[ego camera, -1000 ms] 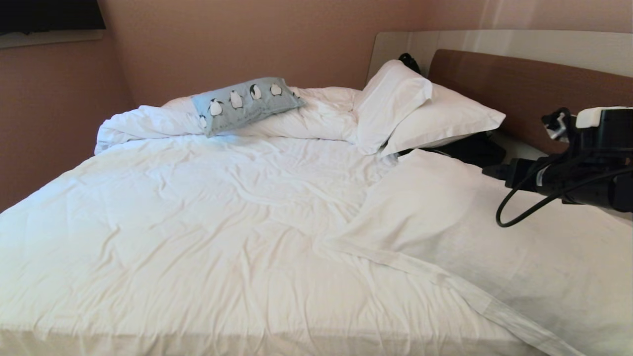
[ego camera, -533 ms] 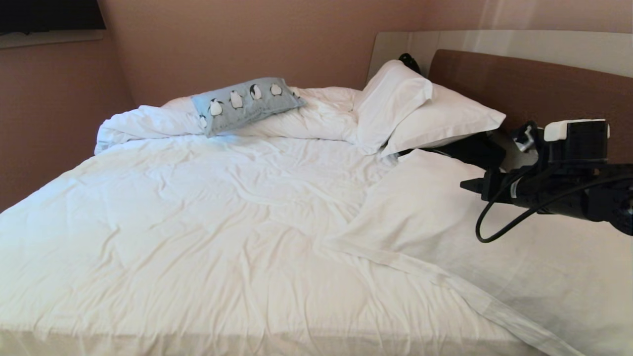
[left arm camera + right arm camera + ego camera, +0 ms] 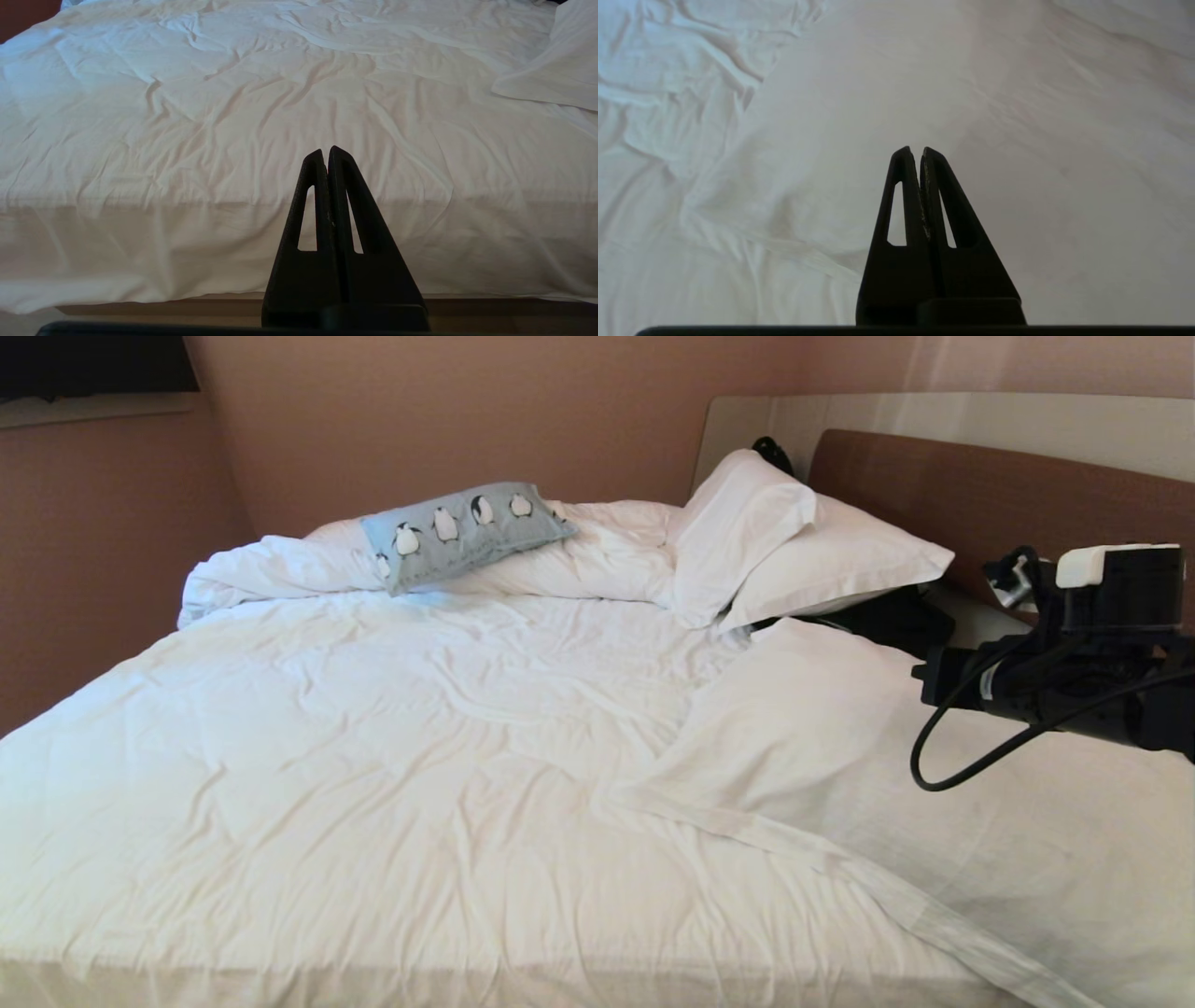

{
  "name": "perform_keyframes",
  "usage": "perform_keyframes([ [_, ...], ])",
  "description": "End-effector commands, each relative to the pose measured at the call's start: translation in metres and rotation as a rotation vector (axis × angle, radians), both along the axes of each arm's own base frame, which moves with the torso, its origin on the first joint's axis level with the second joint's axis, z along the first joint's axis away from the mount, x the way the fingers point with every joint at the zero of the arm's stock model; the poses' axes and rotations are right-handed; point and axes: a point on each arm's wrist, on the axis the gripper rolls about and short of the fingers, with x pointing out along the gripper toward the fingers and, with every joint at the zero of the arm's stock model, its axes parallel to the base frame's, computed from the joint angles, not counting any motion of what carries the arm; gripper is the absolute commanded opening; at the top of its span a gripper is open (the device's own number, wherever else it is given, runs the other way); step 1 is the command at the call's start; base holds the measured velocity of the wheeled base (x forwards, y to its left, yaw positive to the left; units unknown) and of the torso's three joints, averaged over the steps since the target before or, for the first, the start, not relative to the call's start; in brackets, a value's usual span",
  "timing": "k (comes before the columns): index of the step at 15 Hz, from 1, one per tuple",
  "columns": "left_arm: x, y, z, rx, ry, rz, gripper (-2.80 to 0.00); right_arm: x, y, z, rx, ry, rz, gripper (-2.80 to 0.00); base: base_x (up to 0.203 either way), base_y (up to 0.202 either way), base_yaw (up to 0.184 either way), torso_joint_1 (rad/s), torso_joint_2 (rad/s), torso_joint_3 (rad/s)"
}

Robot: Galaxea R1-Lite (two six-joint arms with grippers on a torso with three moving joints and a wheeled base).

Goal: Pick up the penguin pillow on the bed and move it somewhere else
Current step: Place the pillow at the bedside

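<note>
From the head camera, the bed (image 3: 392,784) fills nearly the whole frame, its rumpled white duvet reaching the near edge along the bottom. The penguin pillow (image 3: 464,531) lies at the far left side, tilted up on a bunched roll of duvet close to the pink wall (image 3: 448,411). To its right, two white pillows (image 3: 794,546) lean against the brown headboard (image 3: 1008,495), with a dark bundle (image 3: 887,616) wedged just below them. A folded-back flap of duvet (image 3: 896,775) covers the right part of the bed. The right arm (image 3: 1074,681) reaches in from the right edge over that flap, well apart from the penguin pillow, with a wide stretch of flat duvet between them.

From the left wrist camera, the left gripper (image 3: 326,154) sits low before the near side of the bed, its jaws pressed together with nothing between them. The duvet's hem hangs over the bed's near edge just beyond the tips.

From the right wrist camera, the right gripper (image 3: 915,154) hangs above smooth white bedding, jaws closed tip to tip and empty. Creased fabric lies to one side of it.
</note>
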Motion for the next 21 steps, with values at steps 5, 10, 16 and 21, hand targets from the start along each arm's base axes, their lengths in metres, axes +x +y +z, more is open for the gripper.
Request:
perform_keyframes([
  [5, 0.0, 0.0, 0.0, 0.0, 0.002, 0.001, -2.8, -0.004, 0.0, 0.022, -0.013, -0.078, -0.019, -2.8, 0.0, 0.0, 0.0, 0.0, 0.0, 0.0],
  [10, 0.0, 0.0, 0.0, 0.0, 0.0, 0.001, -2.8, 0.033, 0.005, -0.009, -0.314, -0.042, 0.086, -2.8, 0.0, 0.0, 0.0, 0.0, 0.0, 0.0],
  [16, 0.0, 0.0, 0.0, 0.0, 0.0, 0.001, -2.8, 0.061, 0.027, -0.054, -0.432, -0.13, 0.162, -2.8, 0.0, 0.0, 0.0, 0.0, 0.0, 0.0],
  [21, 0.0, 0.0, 0.0, 0.0, 0.0, 0.001, -2.8, 0.066, 0.034, -0.058, -0.436, -0.173, 0.161, -2.8, 0.0, 0.0, 0.0, 0.0, 0.0, 0.0],
])
